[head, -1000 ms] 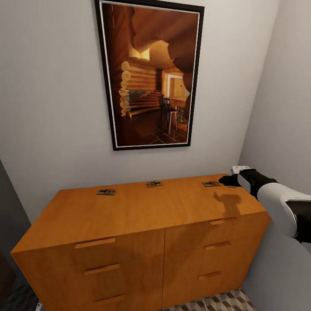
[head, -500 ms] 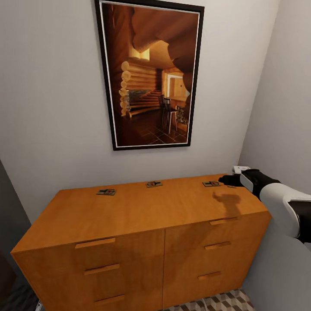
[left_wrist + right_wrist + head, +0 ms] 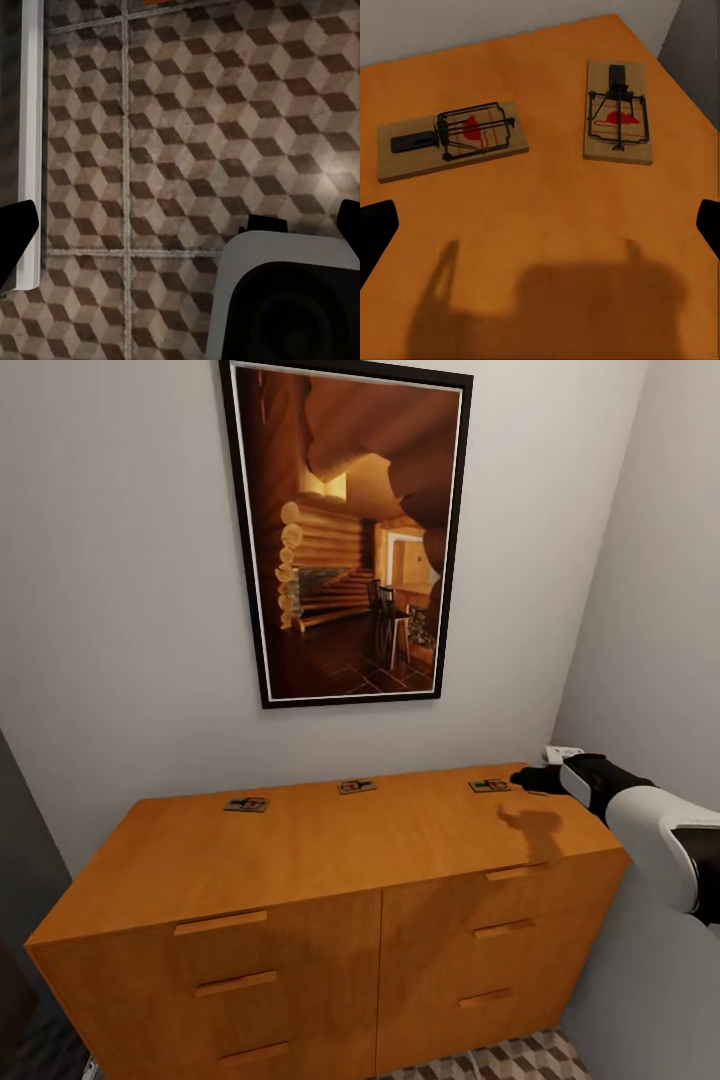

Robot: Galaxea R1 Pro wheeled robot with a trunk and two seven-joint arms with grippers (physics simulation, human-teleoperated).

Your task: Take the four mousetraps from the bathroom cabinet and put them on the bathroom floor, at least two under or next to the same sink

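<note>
Now the right claw (image 3: 527, 780) hovers wide open and empty above the cabinet (image 3: 330, 860) surface, 2 mousetraps (image 3: 451, 139) just ahead.

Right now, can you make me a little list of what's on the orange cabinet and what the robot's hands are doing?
cabinet: orange-brown wood, drawers shut, standing against the wall under a framed picture
mousetraps in the head view: three on the cabinet top along the back, left one, middle one, right one
mousetraps in the right wrist view: two lying flat, apart, one and another
right end effector: open, over the cabinet's right end, holding nothing
left end effector: open, above the cube-pattern floor
</note>
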